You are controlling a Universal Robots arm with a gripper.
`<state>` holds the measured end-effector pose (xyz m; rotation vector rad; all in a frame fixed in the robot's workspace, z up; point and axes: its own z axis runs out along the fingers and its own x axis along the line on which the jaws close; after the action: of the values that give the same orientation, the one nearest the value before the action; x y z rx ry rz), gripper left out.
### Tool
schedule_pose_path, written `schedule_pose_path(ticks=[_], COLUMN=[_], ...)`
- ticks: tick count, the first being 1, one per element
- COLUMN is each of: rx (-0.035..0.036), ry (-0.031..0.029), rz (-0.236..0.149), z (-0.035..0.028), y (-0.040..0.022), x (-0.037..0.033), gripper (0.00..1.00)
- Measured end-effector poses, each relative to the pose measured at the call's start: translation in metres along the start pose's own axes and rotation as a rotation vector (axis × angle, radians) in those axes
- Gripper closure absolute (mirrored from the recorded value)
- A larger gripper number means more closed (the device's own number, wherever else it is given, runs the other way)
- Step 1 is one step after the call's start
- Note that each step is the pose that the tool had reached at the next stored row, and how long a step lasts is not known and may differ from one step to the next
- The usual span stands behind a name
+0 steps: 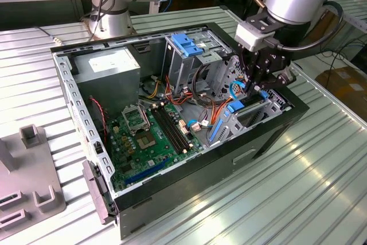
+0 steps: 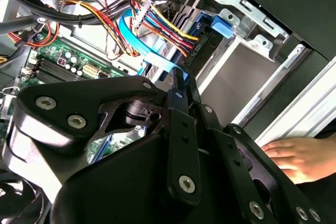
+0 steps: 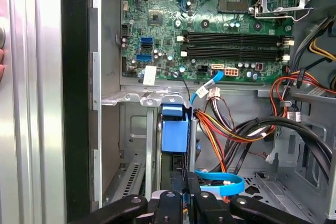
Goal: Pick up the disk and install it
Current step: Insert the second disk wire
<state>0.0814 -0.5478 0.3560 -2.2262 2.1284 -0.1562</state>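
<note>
The disk (image 3: 174, 132) stands on edge in a slot of the metal bay at the case's corner, with its blue plastic end showing. In the exterior view its blue rail (image 1: 236, 107) lies in the bay at that view's right. My gripper (image 1: 256, 87) hangs right above this bay, inside the case. Both wrist views show the black fingers (image 2: 181, 95) drawn together with something thin between them. My gripper (image 3: 186, 184) sits at the disk's dark near end (image 2: 207, 32). I cannot tell whether the fingertips touch the disk.
The open black computer case (image 1: 172, 193) holds a green motherboard (image 1: 149, 136), a grey power supply (image 1: 109, 67) and a drive cage with a blue latch (image 1: 186, 44). Bundled cables (image 2: 157, 24) and a blue flat cable (image 3: 220, 179) lie beside the bay. A person's hand (image 2: 294, 156) rests outside the case.
</note>
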Motion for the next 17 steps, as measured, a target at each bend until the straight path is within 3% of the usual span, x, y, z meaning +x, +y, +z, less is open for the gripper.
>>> schedule_pose_path(ticks=[5,7,13,17], rx=[0.0182,0.0218,0.0227,0.0228], ry=[-0.0036,-0.0103,-0.0236,-0.0243], rz=[-0.014,-0.015,-0.014,-0.013], z=[0.0029,0.0039,0.0057,0.0071], y=[0.0057,0.007,0.0067,0.0053], x=[0.0013,0.0037,0.0064,0.0062], gripper=[0.84,0.84,0.84,0.84])
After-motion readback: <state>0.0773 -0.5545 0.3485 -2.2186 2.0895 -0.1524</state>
